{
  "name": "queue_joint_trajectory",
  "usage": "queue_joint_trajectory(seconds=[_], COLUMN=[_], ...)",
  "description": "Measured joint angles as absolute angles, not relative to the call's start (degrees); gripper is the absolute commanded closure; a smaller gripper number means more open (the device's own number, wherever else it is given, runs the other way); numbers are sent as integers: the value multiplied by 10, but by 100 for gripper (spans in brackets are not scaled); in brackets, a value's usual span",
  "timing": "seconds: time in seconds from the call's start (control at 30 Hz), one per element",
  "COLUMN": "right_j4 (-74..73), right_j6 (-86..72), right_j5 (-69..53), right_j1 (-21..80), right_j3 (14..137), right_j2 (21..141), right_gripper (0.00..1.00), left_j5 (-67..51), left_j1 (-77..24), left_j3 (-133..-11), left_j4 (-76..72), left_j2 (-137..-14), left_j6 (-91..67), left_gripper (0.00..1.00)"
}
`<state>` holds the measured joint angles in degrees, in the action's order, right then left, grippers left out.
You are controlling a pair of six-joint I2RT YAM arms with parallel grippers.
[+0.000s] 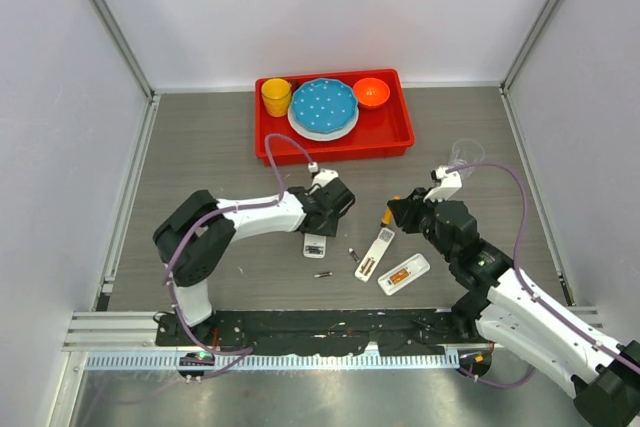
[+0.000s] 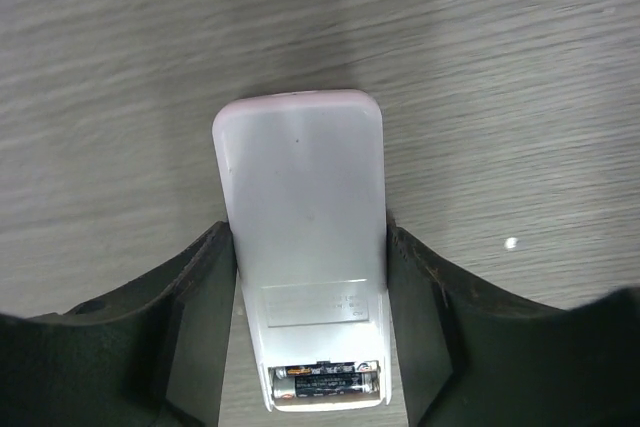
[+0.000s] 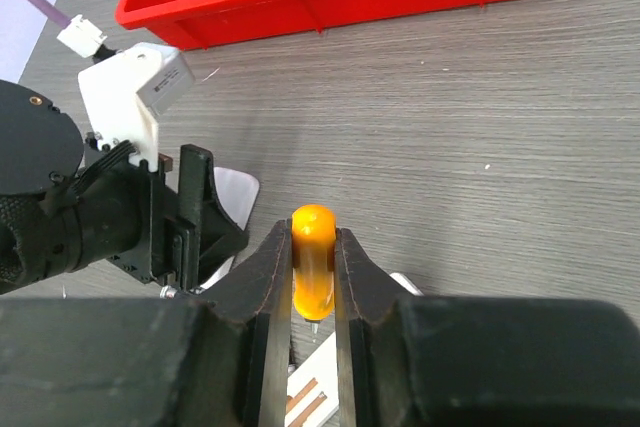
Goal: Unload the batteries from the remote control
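My left gripper [image 1: 322, 219] is opening around a white remote [image 2: 300, 207] that lies back-up on the table; its fingers [image 2: 200, 287] are at both long sides. The remote's compartment is open, with two dark batteries [image 2: 325, 382] inside. In the top view the remote [image 1: 314, 244] sticks out toward the near edge. Two loose batteries [image 1: 353, 255] [image 1: 323, 274] lie on the table beside it. My right gripper [image 3: 313, 237] is shut on the orange handle of a screwdriver [image 3: 313, 272], held tip-down over a white remote piece [image 1: 375, 254].
Another white remote piece [image 1: 404, 274] with something orange on it lies near the right arm. A red tray [image 1: 390, 132] at the back holds a yellow cup [image 1: 276, 97], a blue plate [image 1: 323, 107] and an orange bowl [image 1: 371, 92]. Walls enclose three sides.
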<state>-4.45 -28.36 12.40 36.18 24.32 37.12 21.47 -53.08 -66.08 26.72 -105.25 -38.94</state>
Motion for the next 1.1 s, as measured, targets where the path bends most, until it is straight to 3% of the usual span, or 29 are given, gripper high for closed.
queue_joint_trajectory(seconds=[0.1, 0.2, 0.7, 1.1], right_j4=[-30, -22, 7, 12], right_j6=[-284, -284, -291, -298], right_j5=[113, 106, 80, 91], right_j1=[362, 362, 362, 362], right_j3=[243, 243, 243, 243], right_j2=[385, 390, 402, 388], right_gripper=[99, 99, 98, 98], left_j5=[226, 225, 148, 64], left_j1=[-528, -527, -520, -532], left_j3=[-631, -595, -449, -417], left_j4=[279, 272, 212, 55], left_j2=[-1029, -1002, -846, -860], left_j6=[-441, -479, -552, -582], left_gripper=[18, 9, 6, 7])
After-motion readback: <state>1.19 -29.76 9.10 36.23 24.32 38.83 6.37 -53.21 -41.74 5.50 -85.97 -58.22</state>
